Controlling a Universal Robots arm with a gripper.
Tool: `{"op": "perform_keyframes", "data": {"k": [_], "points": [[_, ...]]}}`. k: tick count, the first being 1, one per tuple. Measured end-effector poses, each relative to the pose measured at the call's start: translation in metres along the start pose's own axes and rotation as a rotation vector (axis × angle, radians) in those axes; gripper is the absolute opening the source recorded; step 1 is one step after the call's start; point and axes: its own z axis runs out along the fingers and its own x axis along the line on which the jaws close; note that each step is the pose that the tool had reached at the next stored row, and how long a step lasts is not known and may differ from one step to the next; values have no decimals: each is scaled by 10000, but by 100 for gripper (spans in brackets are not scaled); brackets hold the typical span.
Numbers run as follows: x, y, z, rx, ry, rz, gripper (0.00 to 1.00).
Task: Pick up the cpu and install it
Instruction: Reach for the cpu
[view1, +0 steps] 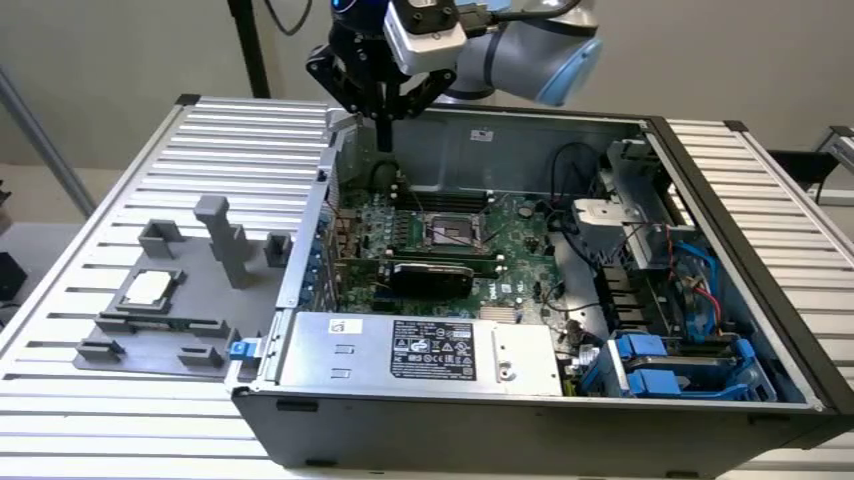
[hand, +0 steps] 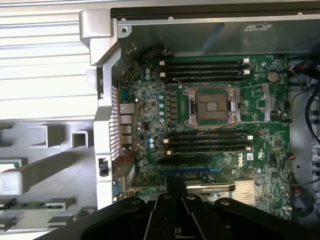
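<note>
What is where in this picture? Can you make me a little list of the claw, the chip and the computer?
claw: shut, empty, above a back corner of the open computer case
cpu: flat on the grey fixture, exterior view's left, outside the case
socket: on the motherboard, no chip in it
job so far: cpu not yet picked up

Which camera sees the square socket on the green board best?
The wrist view: it looks straight down on the socket, with its dark middle and metal frame plain. The exterior view shows the socket from the side, at a slant.
</note>
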Motion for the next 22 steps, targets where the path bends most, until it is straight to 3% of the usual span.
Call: {"op": "perform_keyframes", "data": {"k": [11,22], "points": [[490,-157,-17,-4,1,1,11],[984,-231,-29,-5,1,-1,11]]}}
